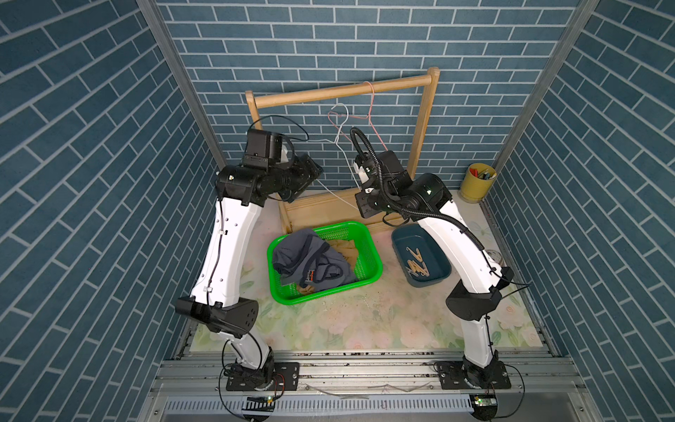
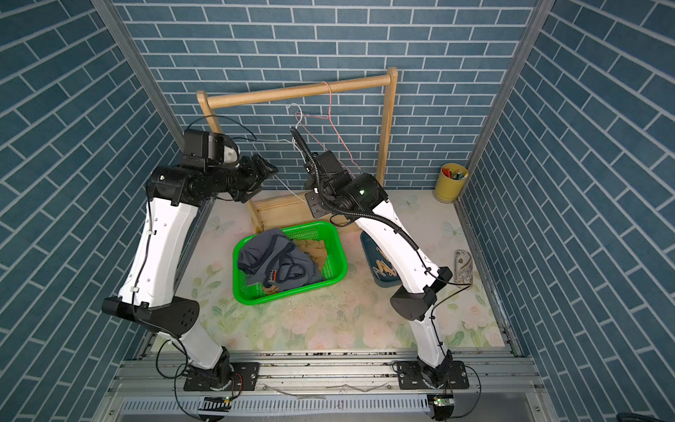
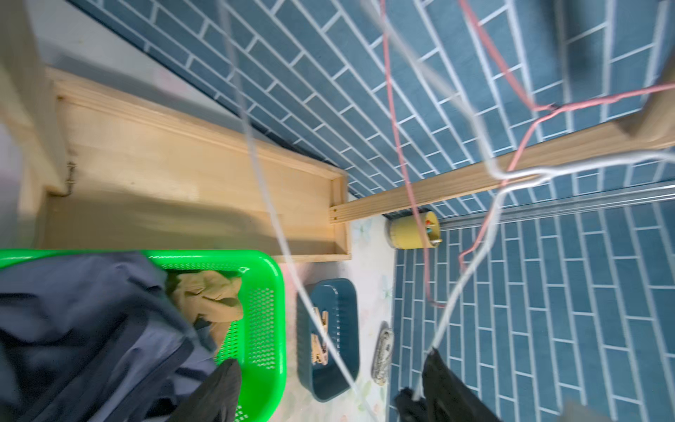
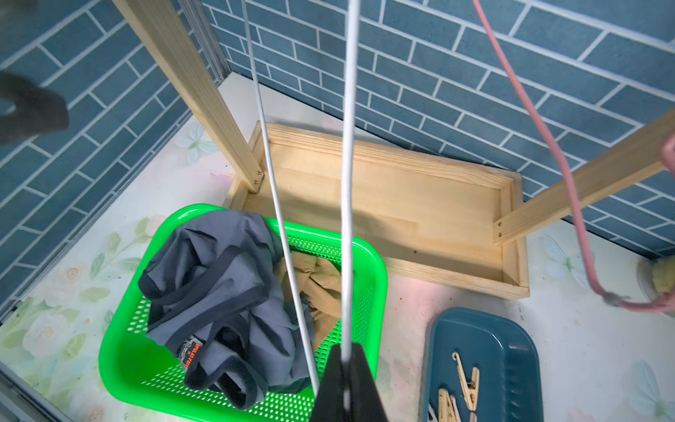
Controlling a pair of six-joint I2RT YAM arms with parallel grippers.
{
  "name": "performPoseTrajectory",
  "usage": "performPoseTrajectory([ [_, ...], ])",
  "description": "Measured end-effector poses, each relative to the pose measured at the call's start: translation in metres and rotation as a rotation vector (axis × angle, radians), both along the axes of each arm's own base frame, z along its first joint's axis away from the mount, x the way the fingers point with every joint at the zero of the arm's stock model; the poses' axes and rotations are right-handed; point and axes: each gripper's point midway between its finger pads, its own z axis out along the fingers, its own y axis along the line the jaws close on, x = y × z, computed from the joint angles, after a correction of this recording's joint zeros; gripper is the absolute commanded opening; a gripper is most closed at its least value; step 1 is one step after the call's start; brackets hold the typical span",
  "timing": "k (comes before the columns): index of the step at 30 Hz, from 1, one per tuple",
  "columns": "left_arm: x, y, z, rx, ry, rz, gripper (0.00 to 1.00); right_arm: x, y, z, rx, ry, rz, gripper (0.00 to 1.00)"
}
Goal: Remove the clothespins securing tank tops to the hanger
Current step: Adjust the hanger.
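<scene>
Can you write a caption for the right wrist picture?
The right hand grips the white hanger; tank tops lie in the green basket.

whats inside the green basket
The green basket holds the grey-blue tank top, crumpled on top, and the tan tank top, partly buried beneath it. The cloth covers most of the basket floor, so anything under it cannot be seen.
</scene>
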Motion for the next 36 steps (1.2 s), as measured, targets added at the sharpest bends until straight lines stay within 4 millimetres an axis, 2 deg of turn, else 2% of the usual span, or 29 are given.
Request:
performPoseTrajectory([
  [3, 0.018, -0.010, 0.009, -0.072, -0.017, 0.007, 0.80, 0.001, 0.008, -0.003, 0.021, 0.008, 0.020, 0.00],
  [5, 0.028, -0.017, 0.004, -0.104, -0.002, 0.007, 0.79, 0.001, 0.013, -0.003, 0.037, 0.014, 0.028, 0.00],
  [9, 0.047, -0.035, -0.012, -0.151, 0.044, 0.002, 0.69, 0.000, 0.018, 0.001, 0.073, 0.018, 0.039, 0.00],
  [18, 0.047, -0.059, -0.021, -0.178, 0.069, -0.031, 0.61, 0.003, 0.020, 0.004, 0.117, 0.031, 0.013, 0.00],
  [22, 0.038, -0.063, -0.033, -0.168, 0.104, -0.040, 0.61, 0.004, 0.020, 0.006, 0.131, 0.031, 0.009, 0.00],
  [25, 0.022, -0.062, -0.036, -0.162, 0.121, -0.047, 0.62, 0.005, 0.020, 0.006, 0.137, 0.037, 0.014, 0.00],
  [32, -0.018, -0.052, -0.003, -0.193, 0.051, -0.070, 0.64, 0.005, 0.021, 0.006, 0.161, 0.057, 0.027, 0.00],
  [36, -0.031, -0.056, -0.001, -0.209, 0.047, -0.094, 0.64, 0.002, 0.025, 0.007, 0.184, 0.078, 0.043, 0.00],
])
